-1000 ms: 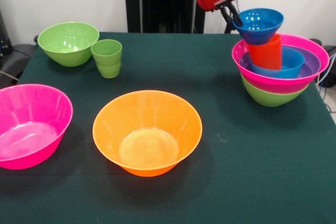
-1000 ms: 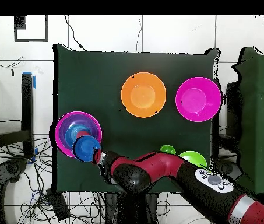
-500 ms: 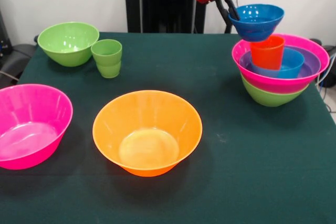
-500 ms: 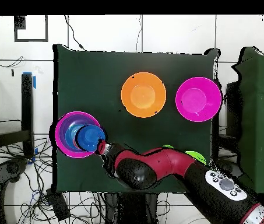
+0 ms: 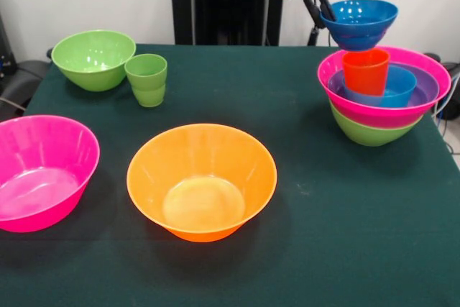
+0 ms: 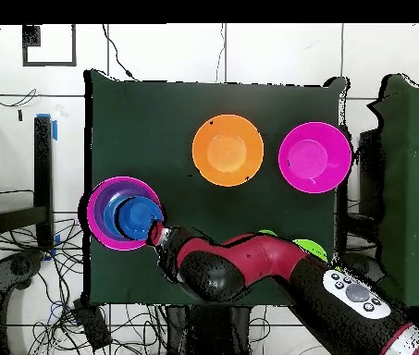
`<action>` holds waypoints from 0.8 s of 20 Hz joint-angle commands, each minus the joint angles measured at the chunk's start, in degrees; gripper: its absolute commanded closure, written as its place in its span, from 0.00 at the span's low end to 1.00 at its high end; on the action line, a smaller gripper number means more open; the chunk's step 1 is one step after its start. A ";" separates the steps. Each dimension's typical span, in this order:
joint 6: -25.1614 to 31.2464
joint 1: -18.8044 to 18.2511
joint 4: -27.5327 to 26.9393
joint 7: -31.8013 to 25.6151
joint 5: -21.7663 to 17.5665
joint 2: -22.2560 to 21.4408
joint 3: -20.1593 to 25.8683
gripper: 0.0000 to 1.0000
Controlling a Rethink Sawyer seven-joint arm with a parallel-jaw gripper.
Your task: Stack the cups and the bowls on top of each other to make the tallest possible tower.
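A: Where's your gripper (image 5: 321, 6) sitting?

B: Top right of the front view. Its dark fingers are pinching the near-side rim of a small blue bowl (image 5: 359, 22), so it's closed on that. The bowl is hanging level in the air, just above the orange cup (image 5: 366, 71), not touching it.

A: And the tower (image 5: 383, 98)?

B: You're seeing it at the table's (image 5: 302, 177) right edge: green bowl at the bottom, then pink, purple, blue, with the cup standing upright inside. From overhead the tower (image 6: 123, 213) is lying close to the cloth's edge, the arm (image 6: 250, 268) reaching across to it.

A: Room to move?

B: Plenty mid-table. The orange bowl (image 5: 202, 181) is sitting front and centre, the pink bowl (image 5: 41, 172) at the left edge, both well apart from the tower. Green bowl (image 5: 93, 59) and green cup (image 5: 147, 80) are close together at the far left.

A: Surface?

B: Dark green cloth, flat. White wall behind, tiled floor and cables around the table overhead.
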 commanded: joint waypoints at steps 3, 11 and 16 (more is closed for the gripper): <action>-0.90 3.78 3.74 3.70 -0.28 4.04 -1.34 1.00; -1.75 4.97 1.00 2.50 -2.47 7.61 -4.31 1.00; -3.46 6.00 -0.40 2.23 -4.08 9.23 -6.59 1.00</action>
